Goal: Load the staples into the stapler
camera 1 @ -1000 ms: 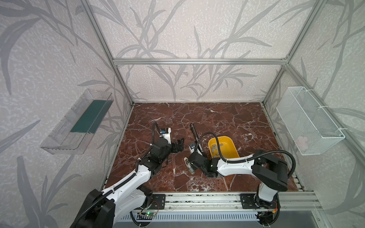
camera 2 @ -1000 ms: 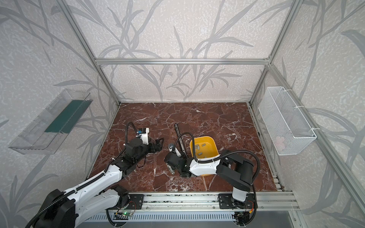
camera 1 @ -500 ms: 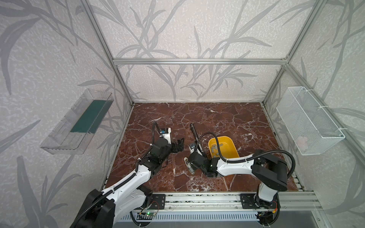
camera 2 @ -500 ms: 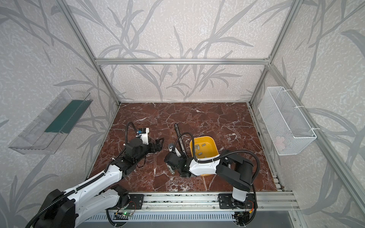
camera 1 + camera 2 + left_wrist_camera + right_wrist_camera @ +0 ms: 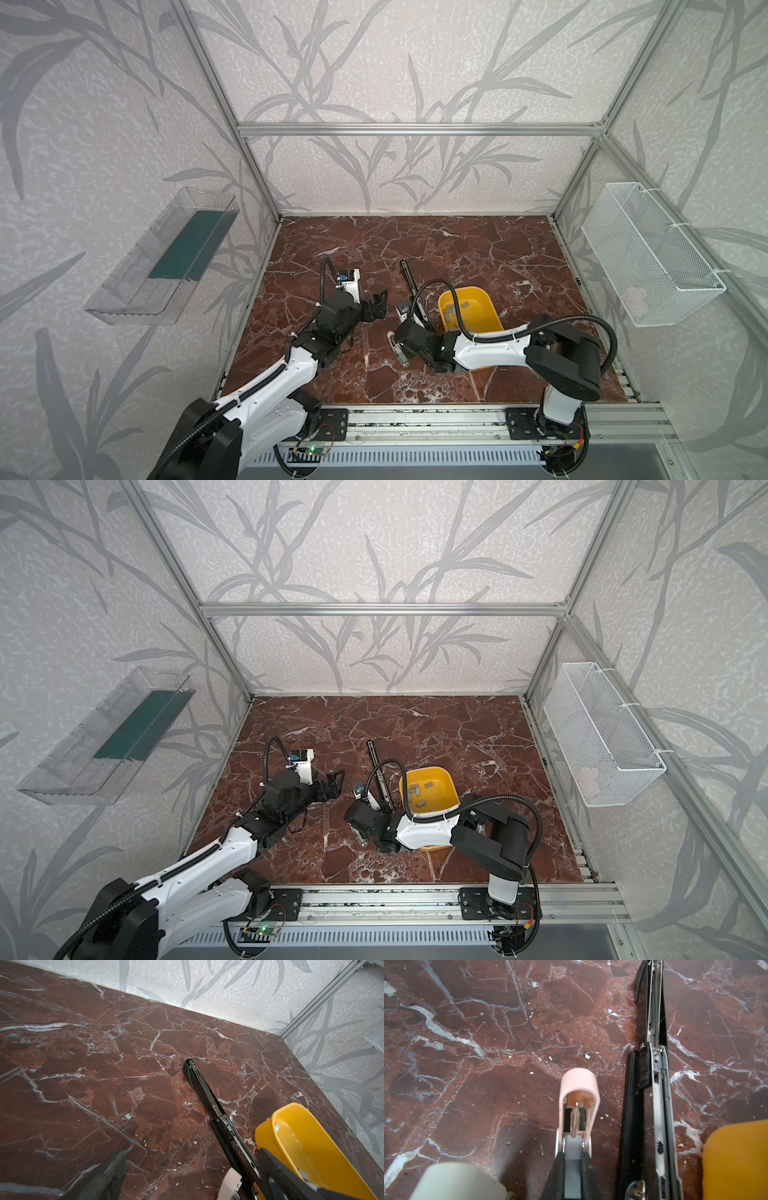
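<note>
Item 1, the staples (image 5: 428,785): we are counting several short grey strips lying flat on the floor of the yellow bin (image 5: 486,308). Their long axes are pointing in different directions.

Item 2, the black stapler (image 5: 409,276): we are finding it folded out flat on the desk (image 5: 457,245), just beside the bin. Its long axis is running from the bin's near corner away toward the back wall, leaning slightly away from the bin. The metal rail is facing up, and the far tip is reaching well past the bin's far rim.

Item 3, the pink stapler (image 5: 579,1088): we are placing it on the far side of the black stapler from the bin, close alongside and roughly parallel. Its rounded nose is also pointing toward the back wall. It is hinged open, with its inner spring showing. We cannot tell whether it is touching the desk.

Item 4, the right gripper (image 5: 573,1157): its jaws are pinching the pink stapler's rear part, one on each side.

Item 5, the left gripper (image 5: 377,307): it is hovering farther from the bin than both staplers, aimed toward them. Its jaws are spread wide and holding nothing.
</note>
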`<state>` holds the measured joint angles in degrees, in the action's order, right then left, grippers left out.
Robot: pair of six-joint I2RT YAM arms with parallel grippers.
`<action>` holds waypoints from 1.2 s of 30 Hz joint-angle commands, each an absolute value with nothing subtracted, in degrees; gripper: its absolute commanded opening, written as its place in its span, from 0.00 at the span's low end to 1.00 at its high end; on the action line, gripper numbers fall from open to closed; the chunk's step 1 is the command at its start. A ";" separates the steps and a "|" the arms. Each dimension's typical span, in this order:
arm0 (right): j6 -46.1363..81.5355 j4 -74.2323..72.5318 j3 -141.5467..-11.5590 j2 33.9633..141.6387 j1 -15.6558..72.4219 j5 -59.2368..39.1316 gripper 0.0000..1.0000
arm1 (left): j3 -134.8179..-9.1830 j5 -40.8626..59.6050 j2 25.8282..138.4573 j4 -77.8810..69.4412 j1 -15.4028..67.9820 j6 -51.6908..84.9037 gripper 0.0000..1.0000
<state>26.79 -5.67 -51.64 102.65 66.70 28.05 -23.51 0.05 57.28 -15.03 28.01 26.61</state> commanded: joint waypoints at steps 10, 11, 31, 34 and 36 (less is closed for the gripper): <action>27.87 -4.00 -52.69 102.93 66.61 28.83 0.00 | -23.40 -0.54 56.43 -15.20 28.07 26.71 0.98; 28.23 -3.88 -52.35 102.67 66.56 28.76 0.00 | -23.38 -0.46 56.43 -15.20 28.12 26.67 0.98; 30.98 -4.51 -46.57 96.12 66.61 26.02 0.00 | -23.54 -0.89 56.48 -15.12 28.05 26.45 0.98; 30.93 -4.48 -46.67 96.15 66.60 25.41 0.01 | -23.49 -1.04 56.54 -15.07 28.10 26.40 0.98; 30.96 -4.39 -46.67 96.20 66.59 25.57 0.03 | -23.49 -1.07 56.43 -15.05 28.12 26.40 0.98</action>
<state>30.28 -5.26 -46.96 97.51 66.70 25.54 -23.51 0.01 57.28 -15.00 28.01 26.59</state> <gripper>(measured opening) 0.136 0.980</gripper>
